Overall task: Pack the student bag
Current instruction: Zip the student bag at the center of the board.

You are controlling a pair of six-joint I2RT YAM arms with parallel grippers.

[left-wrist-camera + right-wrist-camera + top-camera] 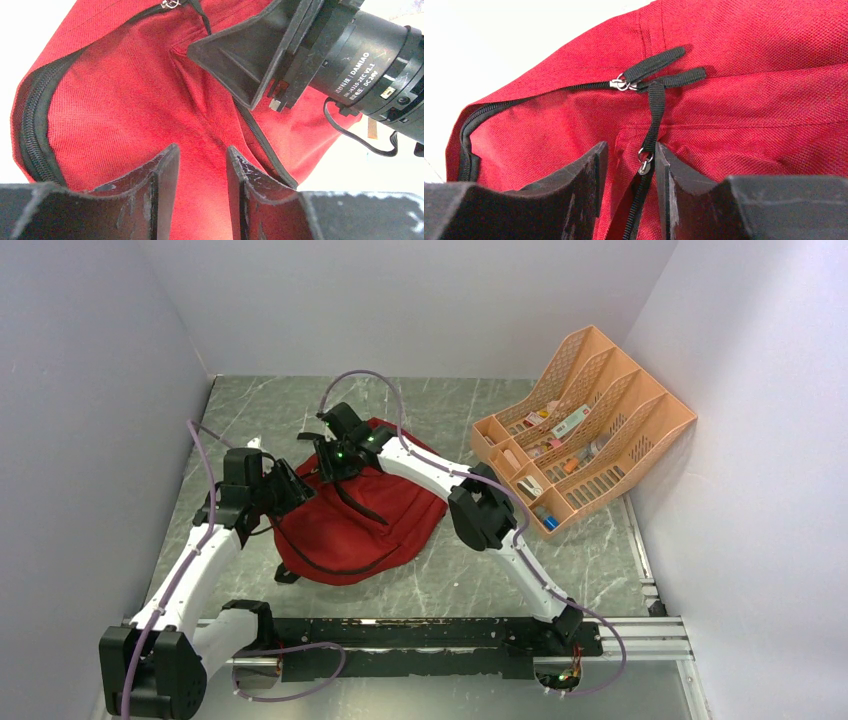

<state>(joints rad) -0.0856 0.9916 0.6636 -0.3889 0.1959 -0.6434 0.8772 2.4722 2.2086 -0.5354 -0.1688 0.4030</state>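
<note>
The student bag lies flat on the grey marbled table, a little left of the middle, with both arms bent over it. The left pincer sits at the bag's left edge. Seen from its wrist, its jaws stand partway apart with a strip of red cloth between them; I cannot tell whether they pinch that cloth or only rest on it. The right pincer is down on the far part of the bag, close to the left one. Its jaws are also partway apart and straddle a black zip line, with a small metal zip pull hanging just beside the right-hand finger. Nothing is gripped there yet. Beyond it, two more sliders meet at the top of the closed main zip. Well off to the right, by the wall, stands a peach mesh desk organiser holding small items.
</note>
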